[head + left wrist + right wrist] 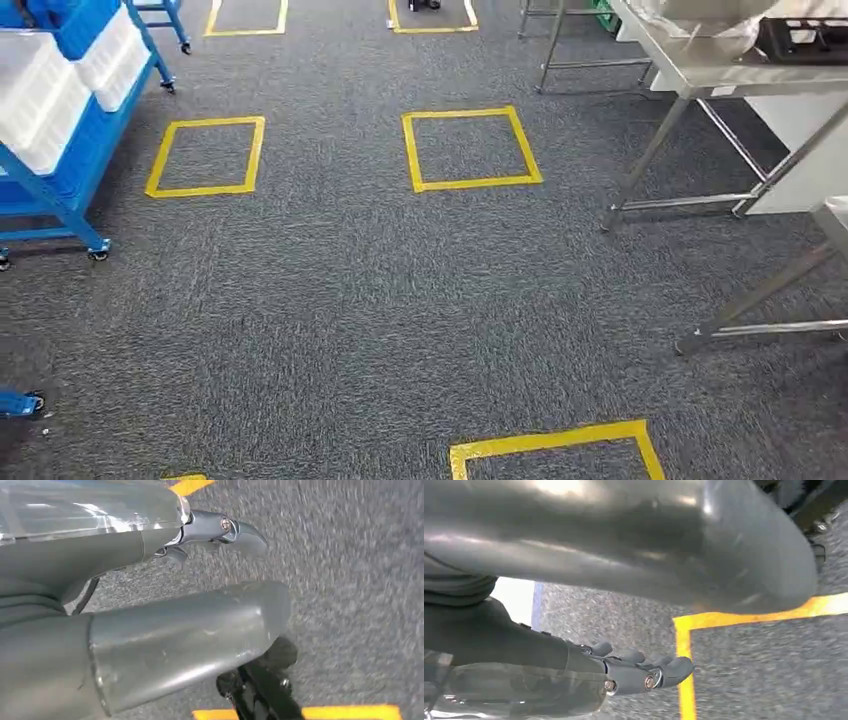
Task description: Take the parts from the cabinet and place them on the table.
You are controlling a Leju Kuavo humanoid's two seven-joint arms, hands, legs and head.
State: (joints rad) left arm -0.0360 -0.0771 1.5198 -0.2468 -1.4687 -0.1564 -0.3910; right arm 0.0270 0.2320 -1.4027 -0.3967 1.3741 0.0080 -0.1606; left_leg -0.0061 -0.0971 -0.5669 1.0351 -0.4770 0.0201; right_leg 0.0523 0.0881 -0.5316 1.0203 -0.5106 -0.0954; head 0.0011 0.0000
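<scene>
Both my hands hang empty, fingers loosely apart: left hand (200,545), right hand (634,672). The blue wheeled cabinet of white bins (60,110) lies ahead to my left, nearer my left hand; the steel-legged tabletop (700,70) stands opposite it.

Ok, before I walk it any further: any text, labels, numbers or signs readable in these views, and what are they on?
No readable text in any view.
Blue cart with white bins: no label or number legible.
Steel table and the dark tray on it: no markings legible.
Yellow tape squares on the carpet: plain outlines, no numbers.
Left hand and right hand: no printing visible.
</scene>
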